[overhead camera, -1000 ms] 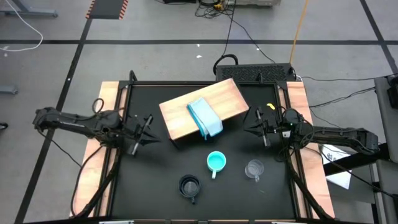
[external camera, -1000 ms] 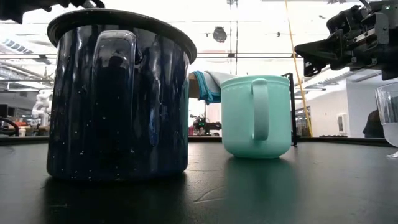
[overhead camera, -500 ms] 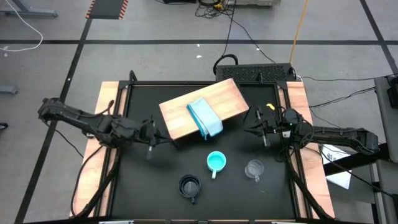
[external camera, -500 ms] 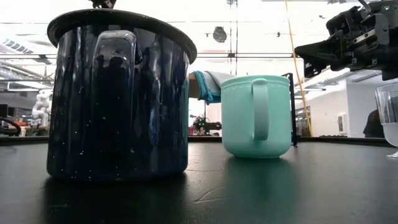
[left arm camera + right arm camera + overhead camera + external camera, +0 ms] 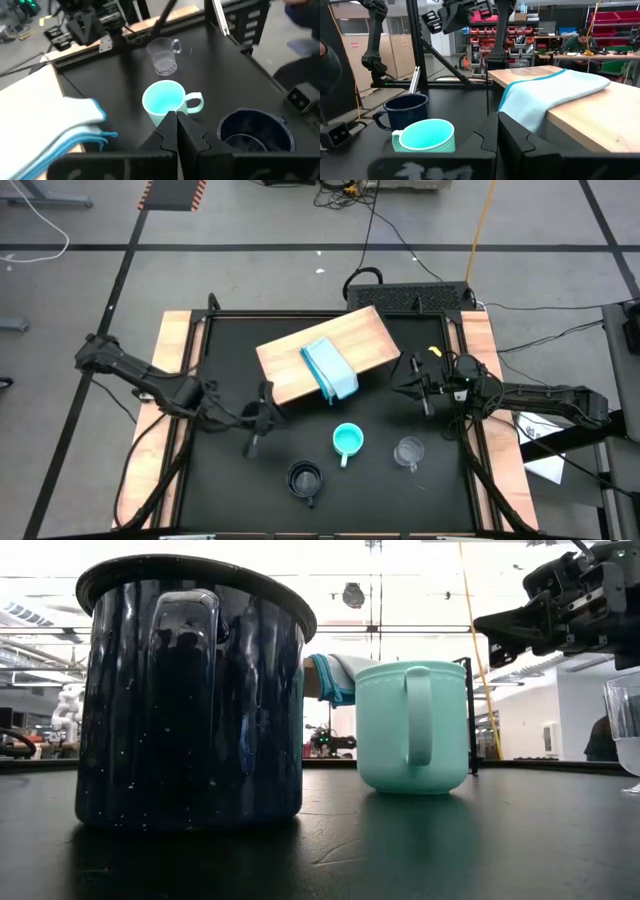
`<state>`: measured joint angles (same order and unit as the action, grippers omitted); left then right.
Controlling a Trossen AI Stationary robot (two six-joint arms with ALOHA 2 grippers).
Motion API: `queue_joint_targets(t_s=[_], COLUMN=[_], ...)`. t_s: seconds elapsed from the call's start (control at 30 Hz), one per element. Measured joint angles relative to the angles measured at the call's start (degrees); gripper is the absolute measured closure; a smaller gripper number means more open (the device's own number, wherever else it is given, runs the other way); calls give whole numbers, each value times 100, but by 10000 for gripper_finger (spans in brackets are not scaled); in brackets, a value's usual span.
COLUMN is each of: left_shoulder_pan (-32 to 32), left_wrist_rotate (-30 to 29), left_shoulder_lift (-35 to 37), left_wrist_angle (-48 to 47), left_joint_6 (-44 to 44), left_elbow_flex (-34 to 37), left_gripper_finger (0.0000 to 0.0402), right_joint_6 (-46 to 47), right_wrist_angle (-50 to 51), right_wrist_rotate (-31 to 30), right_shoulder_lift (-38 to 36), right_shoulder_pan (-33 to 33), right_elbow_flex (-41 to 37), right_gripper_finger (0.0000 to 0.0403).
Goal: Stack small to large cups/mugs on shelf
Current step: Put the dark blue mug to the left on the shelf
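The dark navy mug (image 5: 304,478), the turquoise cup (image 5: 347,440) and the clear glass mug (image 5: 408,451) stand upright on their bases on the black table top, near its front. The tan wooden shelf (image 5: 290,360) lies at the far middle. My left gripper (image 5: 256,423) is shut and empty, above the table to the left of the turquoise cup (image 5: 165,100) and the navy mug (image 5: 255,132). My right gripper (image 5: 415,387) is shut and empty, beyond the glass mug near the table's right side, and it also shows in the low view (image 5: 515,625).
A folded pale blue cloth (image 5: 330,368) lies on the shelf and hangs over its near edge. Wooden side rails (image 5: 175,360) and a black frame run along the table's left and right. A person sits at a bench far behind (image 5: 580,40).
My left gripper has swung from the table's left side toward the right and the near edge, closing on the cups, and has left the top of the low view. The cups and my right arm have kept still.
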<state>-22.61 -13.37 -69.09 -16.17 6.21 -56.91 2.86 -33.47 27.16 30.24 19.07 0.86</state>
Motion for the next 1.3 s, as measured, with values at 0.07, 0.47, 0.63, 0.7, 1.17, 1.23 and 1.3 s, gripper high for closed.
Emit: queue_joint_targets(t_s=[0.07, 0.47, 0.63, 0.7, 1.17, 1.23, 1.3], left_shoulder_pan=[12, 135, 69, 57, 33, 10, -6], left_wrist_rotate=[10, 492, 593, 649, 1364, 1323, 1279], left_shoulder_lift=[-259, -1200, -1563, -1692, -2844, -3069, -3246], left_wrist_angle=[-225, -638, -645, -628, -1631, -2130, -2488], left_joint_6=[112, 221, 440, 463, 727, 746, 746], left_elbow_flex=[-278, -1027, -1027, -1027, -2280, -2662, -2991], left_gripper_finger=[401, 401, 401, 401, 401, 401, 401], right_joint_6=[83, 121, 121, 121, 121, 121, 121], right_wrist_angle=[-18, -191, -189, -184, -141, -106, -50], right_wrist_rotate=[2, 2, 2, 2, 2, 2, 2], right_shoulder_lift=[-2, -2, -2, 0, -2, -2, 0], right_shoulder_pan=[0, 0, 0, 0, 0, 0, 0], right_elbow_flex=[-1, -1, 1, 1, 1, 1, 0], right_gripper_finger=[403, 403, 403, 403, 403, 403, 403])
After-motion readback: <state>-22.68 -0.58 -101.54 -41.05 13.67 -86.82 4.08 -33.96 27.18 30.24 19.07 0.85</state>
